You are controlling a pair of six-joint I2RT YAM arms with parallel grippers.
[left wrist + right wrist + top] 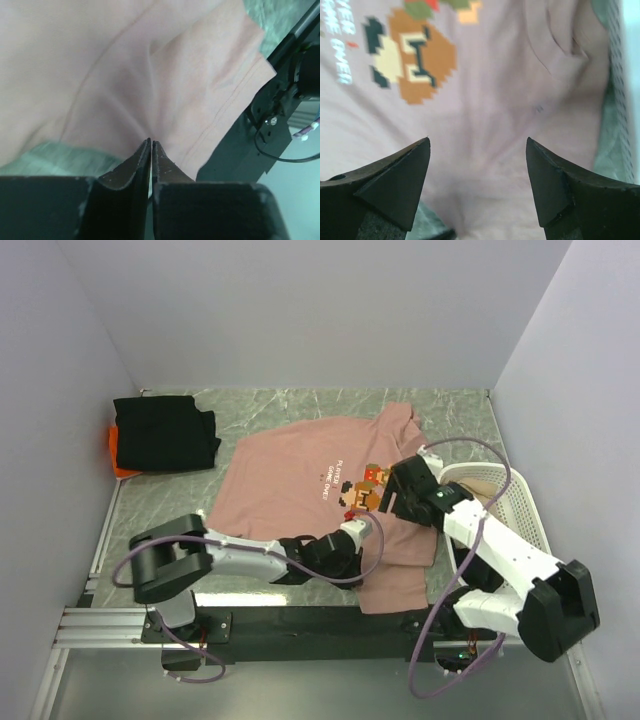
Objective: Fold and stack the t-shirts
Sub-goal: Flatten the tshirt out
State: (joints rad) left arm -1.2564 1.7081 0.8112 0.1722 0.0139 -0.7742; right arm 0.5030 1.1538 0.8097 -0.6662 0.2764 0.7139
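The dusty-pink t-shirt point(300, 490) lies spread face up on the counter point(300, 405), just beside the white mesh basket point(520, 510) and on the side of it toward the middle. Its long axis runs straight away from the basket. The sleeves point toward the front and back edges of the counter, the collar end points toward the basket, and the hem is at the end farthest from it. The pixel-art graphic point(365, 488) sits in the half of the shirt nearer the basket, with the small white text point(333, 480) just past it on the far side from the basket. The cloth is mostly flat, but creases run together at the near edge, where the left pincer point(350, 530) is pinched tight on a bit of the pink fabric, its two fingers point(135, 165) pressed together. The right pincer point(398, 490) hangs between that spot and the basket, over the shirt by the graphic, its jaws spread wide and holding nothing. Well apart from the basket, at the opposite far corner of the counter, a folded black t-shirt point(165, 432) rests on an orange t-shirt point(120, 458), only a strip of the orange showing at the side away from the basket.
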